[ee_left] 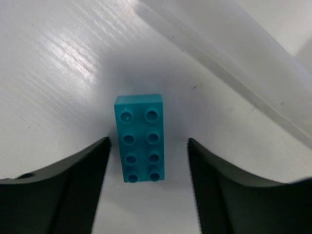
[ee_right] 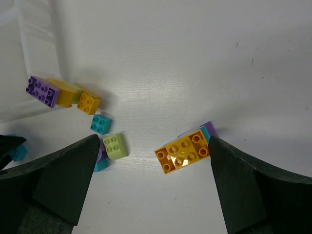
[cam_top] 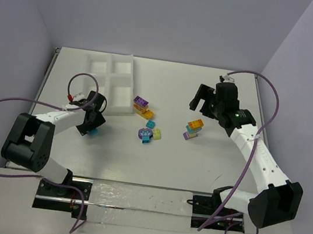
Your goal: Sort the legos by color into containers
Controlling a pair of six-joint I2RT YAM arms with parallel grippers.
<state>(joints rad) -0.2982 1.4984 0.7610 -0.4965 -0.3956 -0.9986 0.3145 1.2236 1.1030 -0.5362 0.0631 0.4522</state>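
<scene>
A single teal lego [ee_left: 140, 139] lies flat on the table, studs up, between the fingers of my left gripper [ee_left: 148, 141]. The jaws stand open, with a narrow gap on its left and a wider one on its right. From above, this gripper [cam_top: 91, 129] is just below the white tray of containers [cam_top: 114, 81]. My right gripper [ee_right: 154, 139] is open, hovering over an orange, teal and purple clump [ee_right: 183, 151] that sits near its right finger. More legos lie mid-table: a purple and orange clump [cam_top: 142, 107] and a teal, lime and purple group [cam_top: 149, 133].
The tray's translucent wall [ee_left: 229, 53] runs diagonally just beyond the teal brick. In the right wrist view a lime brick [ee_right: 115, 146] and a small teal brick [ee_right: 101, 124] lie close to the left finger. Grey walls enclose the table on three sides.
</scene>
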